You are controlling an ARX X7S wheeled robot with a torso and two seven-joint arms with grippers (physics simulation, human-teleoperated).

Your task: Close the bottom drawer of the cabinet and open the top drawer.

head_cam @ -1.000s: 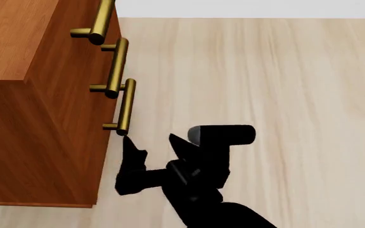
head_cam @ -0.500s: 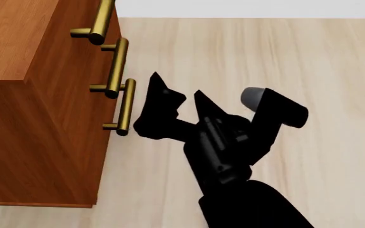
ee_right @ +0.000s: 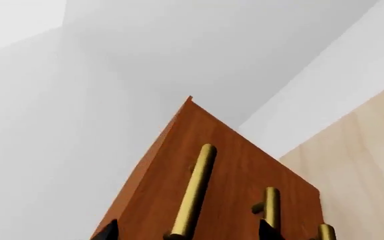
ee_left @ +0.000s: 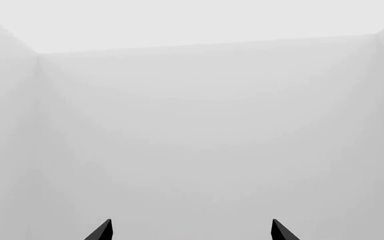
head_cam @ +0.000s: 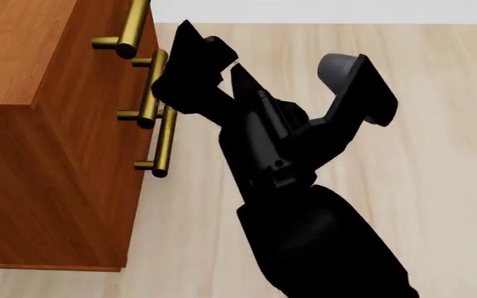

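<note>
The cabinet (head_cam: 23, 155) stands at the left in the head view, seen from above. The brass handles of the top drawer (head_cam: 131, 28), the middle drawer (head_cam: 153, 84) and the bottom drawer (head_cam: 164, 139) line up on its front, and no drawer sticks out. My right gripper (head_cam: 211, 46) is open and empty, just in front of the middle and top handles. In the right wrist view the cabinet (ee_right: 155, 190) fills the lower part, and the top handle (ee_right: 193, 192) lies between my right gripper's (ee_right: 187, 231) tips, farther off. My left gripper (ee_left: 192, 231) is open and empty, facing only grey walls.
Pale wooden floor (head_cam: 404, 93) stretches to the right of the cabinet. A white wall (head_cam: 330, 9) runs along the back. My right arm (head_cam: 305, 223) crosses the floor from the lower edge toward the cabinet front.
My right gripper has risen from beside the bottom handle to level with the middle and top handles, staying open. The drawers have not moved.
</note>
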